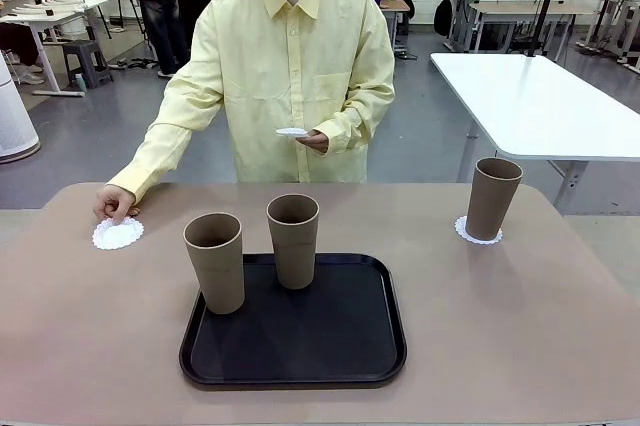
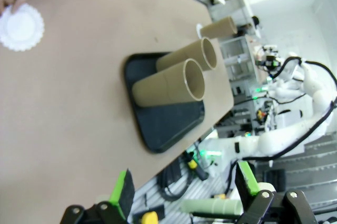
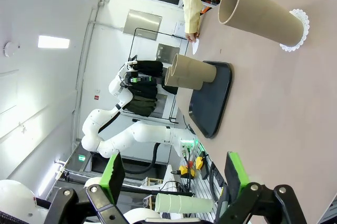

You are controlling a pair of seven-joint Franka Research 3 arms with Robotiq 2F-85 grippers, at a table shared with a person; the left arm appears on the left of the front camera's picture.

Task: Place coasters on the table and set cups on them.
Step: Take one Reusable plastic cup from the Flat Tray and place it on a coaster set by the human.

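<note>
Coaster [image 1: 118,234] lies on the table [image 1: 500,326], person's hand [image 1: 113,204] touching its edge. Left gripper [image 2: 185,187] and right gripper [image 3: 174,174]: jaws spread, empty.

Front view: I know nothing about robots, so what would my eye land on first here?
Two cups stand on a black tray in the middle of the table. A third cup already stands on a coaster at the far right. At the far left the person's hand rests on a second coaster, while the other hand holds spare coasters.
</note>
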